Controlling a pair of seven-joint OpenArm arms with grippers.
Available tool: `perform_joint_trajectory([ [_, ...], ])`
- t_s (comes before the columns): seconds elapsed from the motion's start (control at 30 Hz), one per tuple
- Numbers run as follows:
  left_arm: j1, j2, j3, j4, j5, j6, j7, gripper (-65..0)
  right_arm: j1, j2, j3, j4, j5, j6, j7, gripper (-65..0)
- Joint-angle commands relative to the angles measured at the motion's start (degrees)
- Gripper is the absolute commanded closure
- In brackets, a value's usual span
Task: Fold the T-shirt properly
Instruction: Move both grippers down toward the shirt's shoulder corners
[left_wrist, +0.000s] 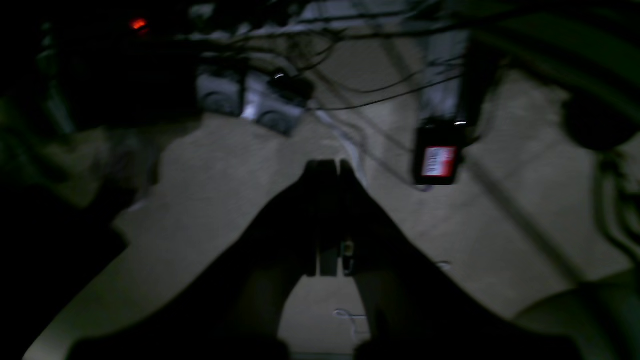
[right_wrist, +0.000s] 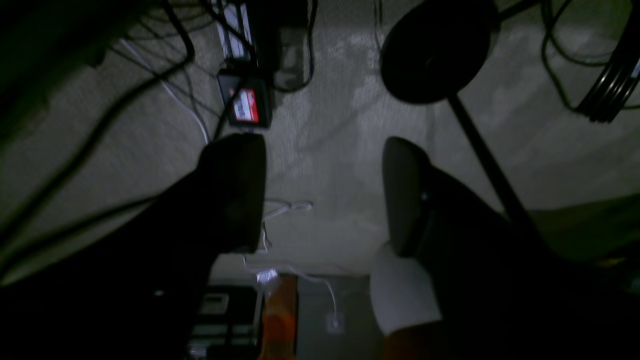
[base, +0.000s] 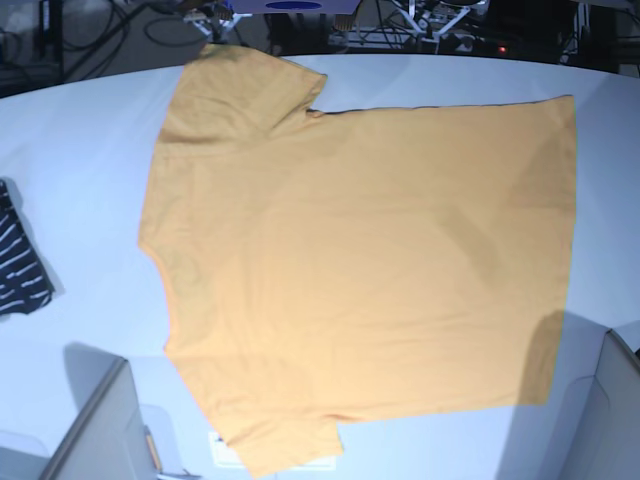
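Note:
The orange-yellow T-shirt (base: 360, 260) lies spread flat on the white table (base: 80, 150) in the base view, sleeves toward the top left and bottom left, hem at the right. Neither wrist view shows the shirt; both look down at a dim carpeted floor. My left gripper (left_wrist: 330, 167) is shut, its dark fingers pressed together with nothing between them. My right gripper (right_wrist: 322, 190) is open and empty, its fingers (right_wrist: 235, 190) wide apart. Both grippers show at the top edge of the base view.
A dark navy white-striped garment (base: 18, 270) lies at the table's left edge. Grey panels stand at the bottom left (base: 95, 430) and bottom right (base: 610, 420). On the floor are cables, a black box with a red-white label (right_wrist: 245, 105) and a round black stand base (right_wrist: 435, 50).

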Motion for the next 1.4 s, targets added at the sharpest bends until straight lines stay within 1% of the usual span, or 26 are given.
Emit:
perform_joint_trajectory([
  [0.0, 0.23, 0.37, -0.08, -0.03, 0.1, -0.14, 0.34, -0.8, -0.6, 0.54, 0.19, 0.21, 0.12, 0.21, -0.4, -23.9],
  [0.03, 0.23, 0.37, -0.08, -0.03, 0.1, -0.14, 0.34, -0.8, -1.22, 0.54, 0.19, 0.74, 0.21, 0.21, -0.4, -16.2],
  [0.07, 0.23, 0.37, -0.08, -0.03, 0.1, -0.14, 0.34, -1.8, -1.92, 0.63, 0.19, 1.35, 0.21, 0.21, -0.4, -7.1],
  [0.1, 0.23, 0.37, -0.08, -0.03, 0.1, -0.14, 0.34, -4.4, -2.54, 0.63, 0.19, 2.06, 0.21, 0.21, -0.4, 0.0],
  [0.13, 0.23, 0.37, -0.08, -0.03, 0.1, -0.14, 0.34, -8.2, -2.98, 0.72, 0.19, 2.94, 0.21, 0.21, -0.4, 0.0],
  [0.2, 0.32, 0.37, -0.08, -0.3, 0.1, -0.14, 0.34, -18.9, -3.68, 0.72, 0.19, 3.64, 0.21, 0.21, -0.49, 0.0],
  [0.27, 1.03, 0.37, -0.08, -0.12, 0.1, -0.14, 0.34, -25.3, -3.77, 0.72, 0.19, 3.64, 0.21, 0.21, -0.58, 0.0],
  [0.3, 1.47, 0.37, -0.08, -0.03, 0.1, -0.14, 0.34, -25.0, -3.85, 0.72, 0.27, 3.64, 0.21, 0.21, -0.4, 0.0],
  [0.33, 1.55, 0.37, -0.08, -0.03, 0.1, -0.14, 0.34, -22.2, -3.85, 0.72, 0.27, 3.73, 0.21, 0.21, -0.4, 0.0],
  [0.37, 1.9, 0.37, -0.08, -0.03, 0.1, -0.14, 0.34, -17.6, -4.12, 0.72, 0.27, 3.73, 0.21, 0.21, -0.4, 0.0],
  [0.43, 2.61, 0.37, -0.08, -0.03, 0.1, -0.14, 0.08, -2.8, -4.56, 0.81, 0.01, 4.08, 0.12, 0.21, -0.32, 0.0],
  [0.47, 2.96, 0.37, -0.08, -0.03, 0.1, -0.14, -0.01, 0.0, -4.73, 0.89, 0.01, 4.61, 0.03, 0.21, -0.32, 0.0],
  [0.6, 4.37, 0.37, -0.08, 0.05, 0.1, -0.14, -0.19, 0.0, -7.37, 1.95, 0.19, 7.77, 0.21, 0.21, -0.32, 0.0],
  [0.67, 6.21, 0.37, 0.19, 2.25, 0.1, -0.14, -0.28, 0.0, -9.83, 2.21, 0.19, 11.02, 0.21, 0.21, -0.32, 0.0],
  [0.73, 9.73, 0.28, 0.36, 8.32, 0.45, -0.14, -0.28, 0.0, -12.65, 2.65, 0.27, 14.8, 0.21, 0.21, -0.32, 0.0],
  [0.8, 14.04, -0.6, 0.45, 15.62, 0.19, -0.14, -0.28, 0.0, -15.28, 3.27, 0.36, 18.41, 0.3, 0.12, -0.32, 0.0],
  [0.9, 19.75, -0.95, 0.54, 23.7, 0.1, -0.14, -0.28, 0.0, -19.15, 3.44, 0.54, 23.24, 0.3, 0.12, -0.32, 0.0],
  [0.93, 21.42, -1.12, 0.54, 25.9, 0.27, -0.14, -0.28, 0.0, -20.65, 3.44, 1.86, 25.18, 0.3, 0.12, -0.32, 0.0],
  [1.0, 24.15, -2.44, 0.54, 29.77, 0.1, -0.14, -0.28, 0.0, -23.9, 3.18, 6.52, 29.66, 0.3, 0.21, -0.32, 0.0],
  [1.1, 28.54, -2.79, -0.08, 36.01, 0.1, -0.14, -0.28, 0.0, -28.91, 2.92, 11.88, 37.13, 0.3, 0.3, -0.4, 0.0],
  [1.17, 31.53, -4.2, -0.08, 40.93, 0.1, -0.14, -0.28, 0.0, -32.16, 2.56, 12.93, 42.5, 0.3, 0.3, -0.58, 0.0],
  [1.27, 37.07, -5.26, -0.25, 49.9, 0.01, -0.14, -0.28, 0.0, -37.96, 2.04, 14.08, 52.61, 0.3, 0.3, -0.76, 0.0],
  [1.33, 41.38, -6.05, -1.31, 56.76, -1.31, -0.14, -0.28, 0.0, -41.39, 0.1, 16.01, 59.46, 0.3, 0.3, -1.11, 0.0],
  [1.37, 43.58, -6.22, -2.54, 60.63, -3.59, -0.14, -0.28, 0.0, -43.06, -0.86, 17.86, 63.16, 0.3, 0.3, -2.07, 0.0],
])
